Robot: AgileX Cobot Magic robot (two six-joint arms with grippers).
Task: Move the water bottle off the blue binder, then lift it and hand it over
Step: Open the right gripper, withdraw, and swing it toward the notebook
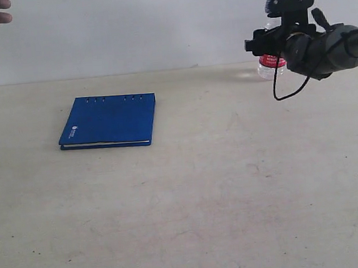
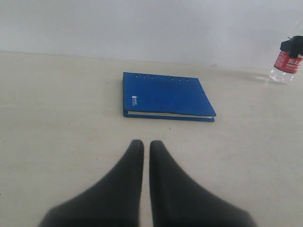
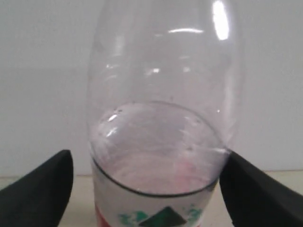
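Two fingers (image 3: 38,194) of the right gripper (image 3: 150,156) flank, not yet squeezing, the upright water bottle (image 2: 286,66), well apart from the blue binder (image 1: 108,118); light, slick and crushable, it probably needs gentle mid-body grip, while the left gripper (image 2: 146,151) sits closed, empty.

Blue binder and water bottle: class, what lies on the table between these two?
Nothing. The exterior view shows only bare table between the blue binder and the water bottle; the left wrist view agrees.
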